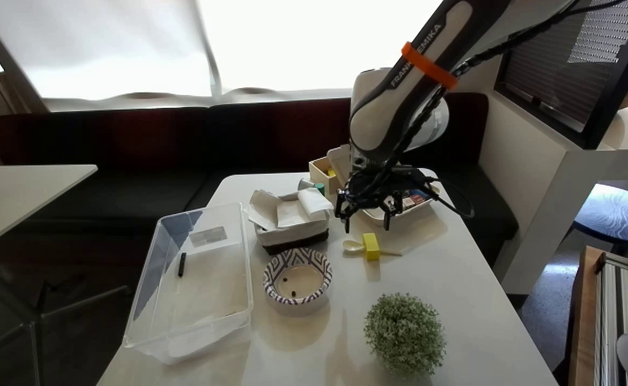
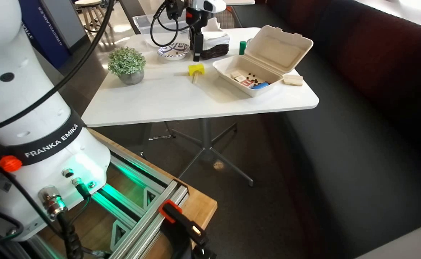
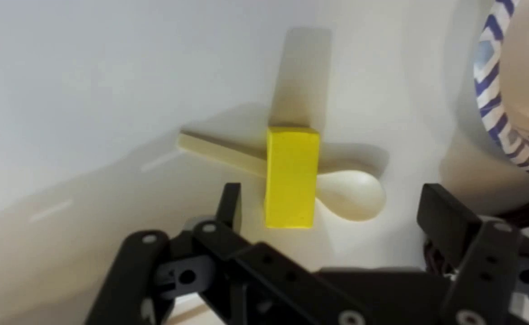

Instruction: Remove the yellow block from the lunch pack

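Note:
The yellow block is on the white table, lying across the pale spoon; it also shows in an exterior view. In the wrist view the yellow block covers the middle of the spoon. My gripper is open and empty, above the table over the block. In the wrist view the gripper's fingers are apart, with the block between them in the picture, nearer the left finger, untouched. The lunch pack is a beige clamshell with its lid up; it holds small blocks, a blue piece and dark bits.
A patterned bowl, a basket with white napkins, a clear plastic tub and a potted plant stand round the block. A wooden box with something yellow inside and a green cylinder are near the lunch pack.

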`<state>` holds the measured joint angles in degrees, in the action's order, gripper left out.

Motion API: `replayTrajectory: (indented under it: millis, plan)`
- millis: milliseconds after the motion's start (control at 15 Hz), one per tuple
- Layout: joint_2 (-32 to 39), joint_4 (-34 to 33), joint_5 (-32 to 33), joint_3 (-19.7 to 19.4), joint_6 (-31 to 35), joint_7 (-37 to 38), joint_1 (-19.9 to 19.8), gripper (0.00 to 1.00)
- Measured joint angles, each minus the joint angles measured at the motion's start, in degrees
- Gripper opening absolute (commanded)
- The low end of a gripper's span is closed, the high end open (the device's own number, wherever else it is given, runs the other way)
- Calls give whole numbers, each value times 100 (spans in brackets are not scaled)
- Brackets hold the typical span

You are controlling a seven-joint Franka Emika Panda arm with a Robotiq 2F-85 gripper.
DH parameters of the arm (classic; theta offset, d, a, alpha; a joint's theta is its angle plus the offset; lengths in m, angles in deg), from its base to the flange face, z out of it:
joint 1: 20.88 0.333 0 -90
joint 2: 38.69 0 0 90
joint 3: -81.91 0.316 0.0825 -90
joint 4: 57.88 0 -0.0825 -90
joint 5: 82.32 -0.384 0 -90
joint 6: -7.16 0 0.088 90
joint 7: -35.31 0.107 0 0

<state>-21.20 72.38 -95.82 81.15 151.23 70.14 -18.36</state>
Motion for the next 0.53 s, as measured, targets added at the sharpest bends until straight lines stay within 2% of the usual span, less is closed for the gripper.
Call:
replayTrajectory:
  millis: [267, 533]
  plan:
    - [-1006, 475, 785, -22, -2, -213, 108, 100]
    - [-2102, 970, 1833, -14, -1, -316, 80, 100]
